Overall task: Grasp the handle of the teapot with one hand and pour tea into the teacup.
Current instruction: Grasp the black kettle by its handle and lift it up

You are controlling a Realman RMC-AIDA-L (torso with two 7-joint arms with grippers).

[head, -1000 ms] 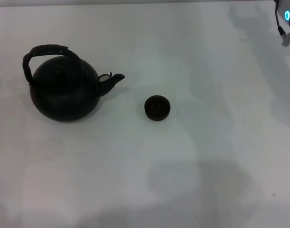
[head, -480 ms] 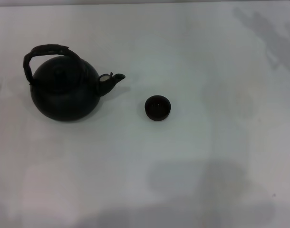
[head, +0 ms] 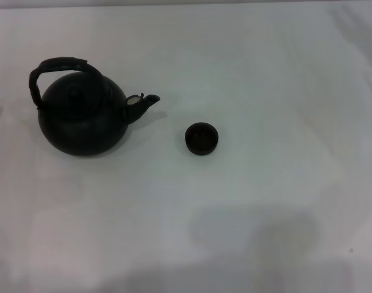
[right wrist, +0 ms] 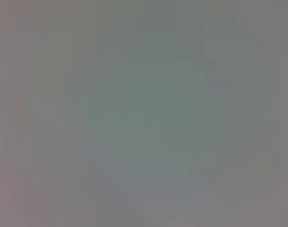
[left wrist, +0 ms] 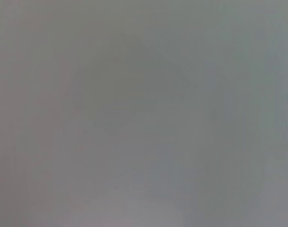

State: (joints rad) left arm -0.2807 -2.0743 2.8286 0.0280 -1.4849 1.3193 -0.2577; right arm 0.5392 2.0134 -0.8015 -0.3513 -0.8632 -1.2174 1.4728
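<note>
A black teapot (head: 82,119) (unmarked, arched handle (head: 55,69) upright) stands on a white counter (head: 265,183); its spout points toward the teacup (head: 202,138) nearby. Neither pincer shows.

The setting is a bare test bench of the kind used in a lab or staged recording area, not a furnished home. Evidence: a plain white table (head: 247,201) fills the head view, with only a black teapot (head: 82,122) and, to the right of the teapot (near but apart), a small black teacup (head: 202,138). Both wrist views show featureless grey.
</note>
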